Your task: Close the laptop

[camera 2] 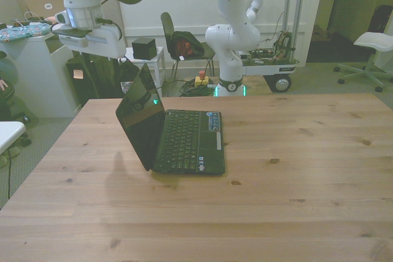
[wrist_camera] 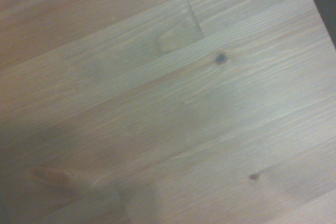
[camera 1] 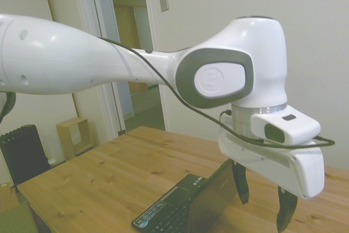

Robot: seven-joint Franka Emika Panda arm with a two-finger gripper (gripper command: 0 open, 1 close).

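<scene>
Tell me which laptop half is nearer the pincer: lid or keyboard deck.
The raised lid: its back faces the open pincer; the keyboard deck lies beyond it.

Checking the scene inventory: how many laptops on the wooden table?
1. The laptop sits open toward the front view's left of the table, lid up. None other seen on the table.

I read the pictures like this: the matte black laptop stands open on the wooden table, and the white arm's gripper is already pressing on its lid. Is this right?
Not quite. The matte black laptop does stand open on the wooden table, but the gripper is not pressing on the lid. The side view shows its open fingers hanging behind the lid, apart from it, and the wrist view shows only bare wood below.
</scene>
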